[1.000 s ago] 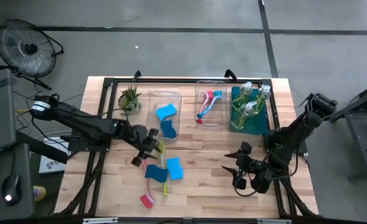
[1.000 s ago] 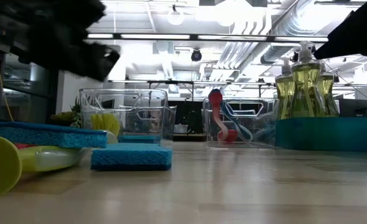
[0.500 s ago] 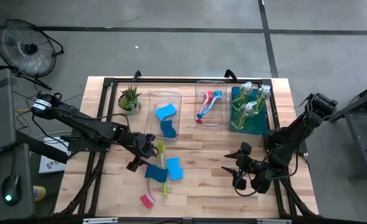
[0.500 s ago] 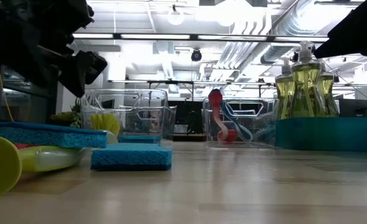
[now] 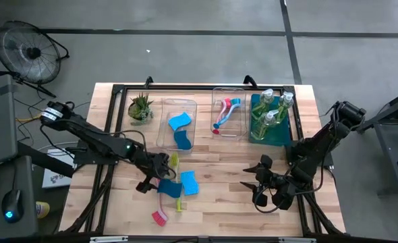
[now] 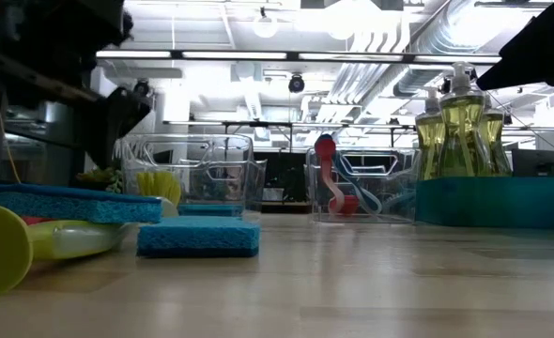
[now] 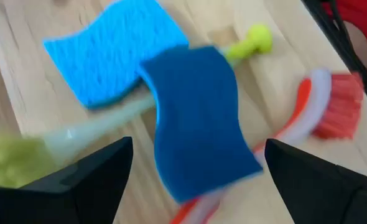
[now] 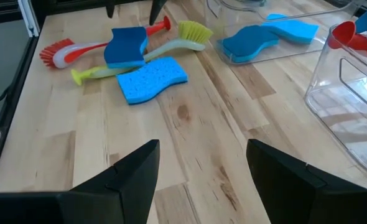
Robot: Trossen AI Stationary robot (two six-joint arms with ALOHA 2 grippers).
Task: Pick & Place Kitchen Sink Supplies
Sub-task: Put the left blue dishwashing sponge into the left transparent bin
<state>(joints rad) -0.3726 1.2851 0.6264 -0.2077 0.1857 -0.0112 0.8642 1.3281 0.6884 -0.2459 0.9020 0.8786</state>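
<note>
Fingers spread — left gripper over blue sponge | right arm idle

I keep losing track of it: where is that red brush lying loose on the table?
Seen from above, the red brush lies near the table's front edge, left of centre, its handle running under a blue sponge beside the yellow-green brush.

You're running two black, jointed arms, the left arm and right arm, both matte. The left one carries a white label at its nine-o'clock end; each ends in dark, wedge-shaped fingers.
</note>
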